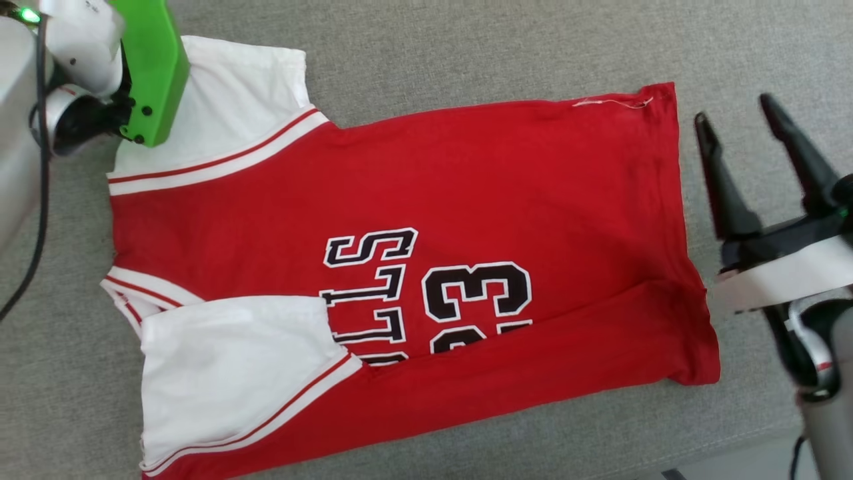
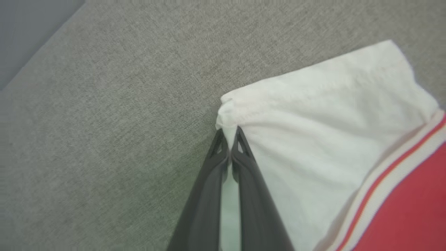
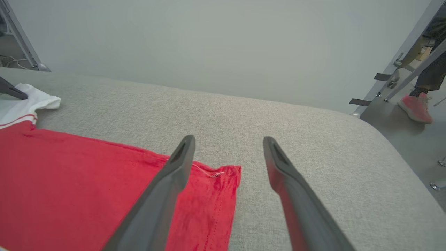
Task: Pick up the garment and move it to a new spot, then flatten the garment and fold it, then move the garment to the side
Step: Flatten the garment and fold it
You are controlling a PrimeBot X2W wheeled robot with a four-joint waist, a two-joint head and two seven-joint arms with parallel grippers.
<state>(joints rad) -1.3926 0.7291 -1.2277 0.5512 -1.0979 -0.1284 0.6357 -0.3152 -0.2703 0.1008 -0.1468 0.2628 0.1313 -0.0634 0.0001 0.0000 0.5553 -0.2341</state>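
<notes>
The garment [image 1: 500, 187] is a thin knit jersey shirt: red body w/ white short sleeves & red-and-white striped trim. It lies spread on the worktop [image 1: 466, 47], collar toward the robot's left, hem toward its right. Black letters w/ white outline and the no. "23" sit on the chest, partly covered by a strip of red cloth folded over along the near side. The near sleeve [image 1: 226, 373] is also folded in over the chest. A loose pale thread [image 1: 613, 102] shows at the far hem corner.

The left end effector [image 2: 228, 134] is closed, its two dark tapered fingers pinching the corner of the far sleeve [image 2: 313, 115], where the white cloth bunches a little. A bright green housing [image 1: 156, 67] on that arm covers part of this sleeve in the head view.

The right end effector [image 1: 736, 120] is open w/ nothing between its long matte fingers, just beside the hem.

The worktop is padded, covered in grey woven fabric w/ fine grain, & its edge is rounded. Behind it is a plain pale wall [image 3: 209, 42]. At the right are a smooth grey floor [image 3: 400, 139] & a person's foot in a pink shoe [image 3: 416, 108].
</notes>
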